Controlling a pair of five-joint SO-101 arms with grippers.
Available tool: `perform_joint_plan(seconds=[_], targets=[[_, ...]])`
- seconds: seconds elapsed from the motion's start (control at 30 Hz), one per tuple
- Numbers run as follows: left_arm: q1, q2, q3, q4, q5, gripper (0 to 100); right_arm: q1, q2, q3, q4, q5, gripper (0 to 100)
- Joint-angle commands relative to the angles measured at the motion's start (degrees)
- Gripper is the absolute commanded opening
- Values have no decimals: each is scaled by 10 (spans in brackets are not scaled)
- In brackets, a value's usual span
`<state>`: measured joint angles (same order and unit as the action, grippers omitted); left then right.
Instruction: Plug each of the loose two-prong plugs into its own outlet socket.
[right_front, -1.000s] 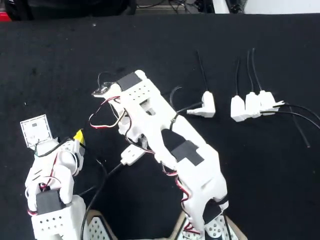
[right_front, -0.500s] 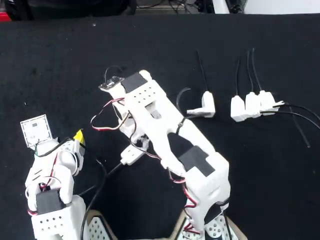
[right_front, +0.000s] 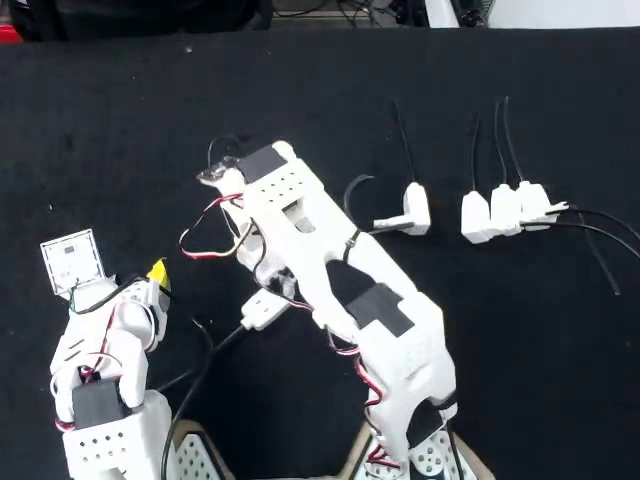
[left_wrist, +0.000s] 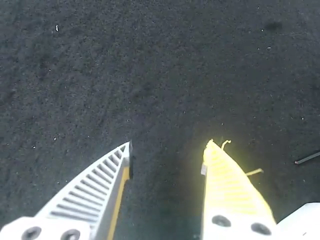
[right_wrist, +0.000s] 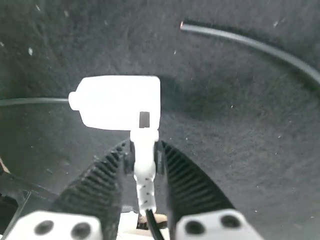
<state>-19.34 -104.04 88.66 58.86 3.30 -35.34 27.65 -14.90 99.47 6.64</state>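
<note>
The right gripper (right_wrist: 144, 150) is clamped on a small white two-prong plug (right_wrist: 144, 167), whose nose is against a white rectangular outlet socket block (right_wrist: 117, 102).

The plug sits squeezed between the two black ribbed fingers (right_wrist: 102, 182), and its thin black cord (right_wrist: 151, 222) runs back between them. Its front end touches the long side of the block, right under a small dark slot-like mark; whether the prongs are seated cannot be told. The block is smooth plastic with rounded corners and lies flat on the black cloth table (right_wrist: 260, 150), its own cord leaving one short end. In the high view the block (right_front: 262, 310) lies under the right arm (right_front: 290, 200), towards the table's near edge. The left gripper (left_wrist: 167, 150) hangs open above the cloth, one finger white and the other yellow, well apart from the block.
</note>
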Motion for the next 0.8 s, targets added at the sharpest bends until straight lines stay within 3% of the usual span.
perform_joint_plan(seconds=[0.0,0.27,0.5,0.77], targets=[[-6,-4,-7,-8,0,238,11,-1,-32,18,-4,11],[-6,-4,-7,-8,0,238,11,5,-17,18,19,11],[-6,-4,-7,-8,0,238,4,-75,34,18,19,11],[-6,-4,-7,-8,0,238,4,-10,3,18,20,11]])
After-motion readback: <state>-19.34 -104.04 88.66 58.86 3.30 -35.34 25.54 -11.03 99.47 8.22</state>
